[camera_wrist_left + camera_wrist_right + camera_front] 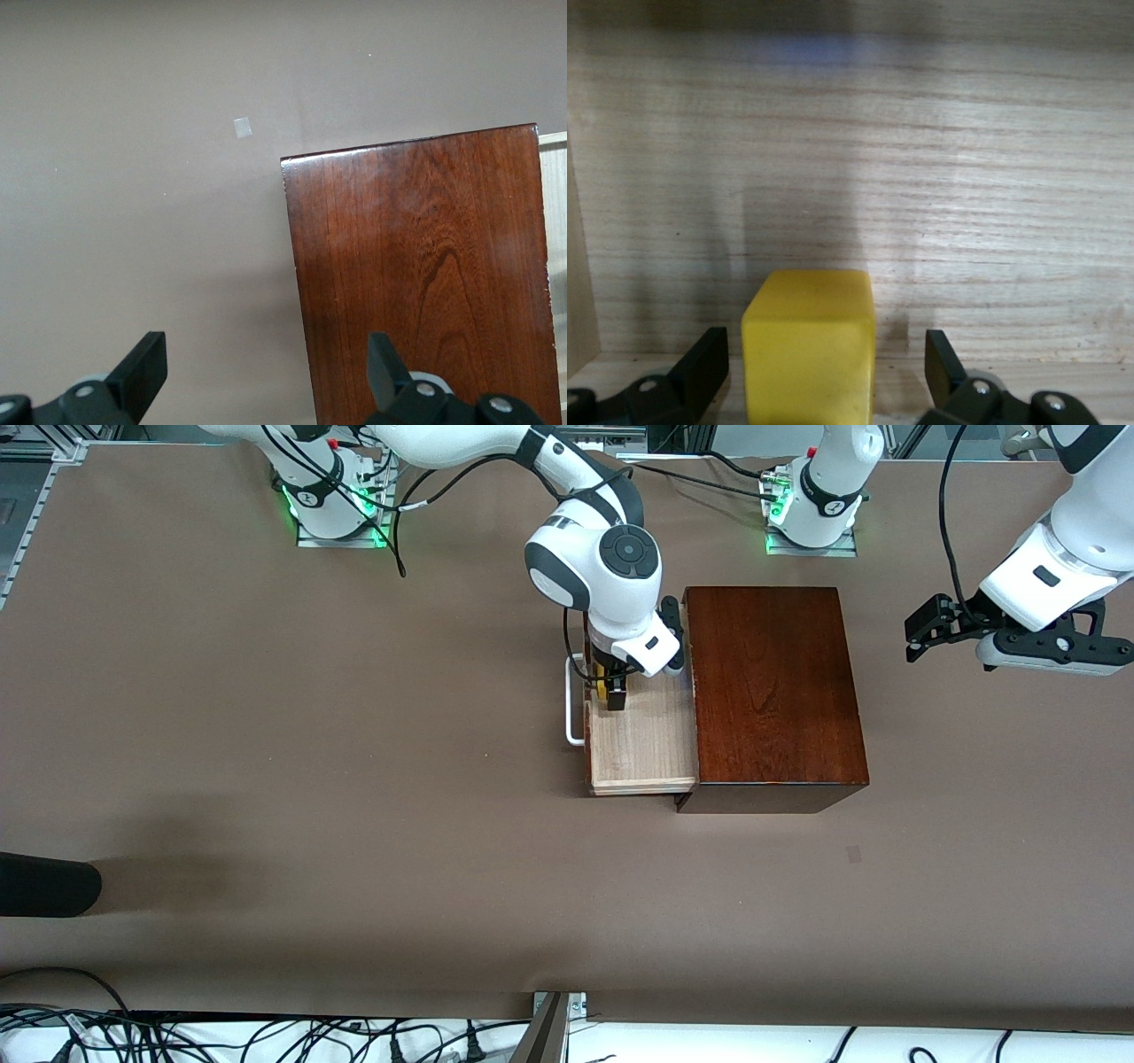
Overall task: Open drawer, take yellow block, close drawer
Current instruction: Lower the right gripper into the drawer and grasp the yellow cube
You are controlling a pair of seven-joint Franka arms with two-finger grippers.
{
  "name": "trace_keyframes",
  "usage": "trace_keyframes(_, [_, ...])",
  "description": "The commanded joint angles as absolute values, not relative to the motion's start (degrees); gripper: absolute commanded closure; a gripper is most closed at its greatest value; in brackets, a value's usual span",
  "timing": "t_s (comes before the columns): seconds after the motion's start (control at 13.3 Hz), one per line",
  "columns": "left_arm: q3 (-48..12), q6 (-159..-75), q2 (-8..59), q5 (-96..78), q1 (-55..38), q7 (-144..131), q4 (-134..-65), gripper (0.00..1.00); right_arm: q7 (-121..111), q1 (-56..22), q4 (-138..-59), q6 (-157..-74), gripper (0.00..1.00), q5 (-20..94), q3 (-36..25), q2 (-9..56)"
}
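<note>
The brown surface (266, 779) is filling nearly the whole front view, with the two arm bases standing along its upper edge. Just right of the frame's centre, the glossy mahogany box (775, 691) is sitting flat on it, and the same box is taking up the lower right of the left wrist view. The drawer (642, 748) is standing pulled out of the box toward the frame's left, its pale wooden floor showing and its white handle (574, 700) sticking out at the left end of it. The right arm is reaching down from the upper left of the front view into the upper part of the drawer, where the right claw (613, 689) is standing with its fingers spread apart, not clenched. In the right wrist view the yellow block (809, 345) is sitting on the drawer floor at the bottom centre of the frame, between the two dark fingers (704, 365), with a gap showing on each side, so nothing is being grasped. The left arm is waiting at the right edge of the front view, its left claw (921, 631) hanging released over bare surface next to the box.
</note>
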State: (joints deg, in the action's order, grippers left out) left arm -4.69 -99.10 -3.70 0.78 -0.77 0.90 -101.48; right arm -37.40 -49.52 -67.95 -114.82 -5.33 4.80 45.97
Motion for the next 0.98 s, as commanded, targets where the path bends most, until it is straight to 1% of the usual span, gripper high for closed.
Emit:
trace_keyframes(0.0, [-5.4,-99.0,-2.8,1.8,-1.0,1.6,-99.8,0.0,-38.1,-50.0,-66.8,-115.1,0.27,-6.5,4.4,46.7])
trace_keyframes(0.15, [-5.4,-99.0,-2.8,1.8,-1.0,1.7,-99.8,0.0,-38.2,-50.0,-66.8,-115.2,0.61,-6.5,4.4,46.7])
trace_keyframes(0.23, [-5.4,-99.0,-2.9,1.8,-1.0,1.7,-99.8,0.0,-38.2,-50.0,-66.7,-115.6,0.77,-6.5,4.4,46.6])
trace_keyframes(0.38, [-5.4,-98.5,-2.9,1.8,-1.0,2.0,-98.9,0.0,-38.1,-50.0,-66.3,-115.6,1.0,-6.5,4.3,46.4])
trace_keyframes(0.53, [-5.7,-96.5,-2.6,1.8,-1.2,2.2,-98.0,0.0,-37.9,-50.0,-66.0,-114.7,1.0,-6.5,4.0,45.6])
trace_keyframes(0.6, [-6.0,-95.7,-2.7,1.8,-1.1,2.5,-97.7,0.0,-38.0,-50.0,-65.9,-113.8,1.0,-6.5,4.0,44.2])
trace_keyframes(0.75, [-6.6,-94.0,-2.2,1.8,-1.2,2.5,-96.1,0.0,-38.1,-49.6,-64.2,-110.1,1.0,-6.3,3.9,41.8])
trace_keyframes(0.9, [-6.6,-94.0,-1.6,1.1,-1.1,2.7,-95.9,0.0,-37.5,-48.7,-61.3,-104.4,1.0,-6.2,3.4,39.4])
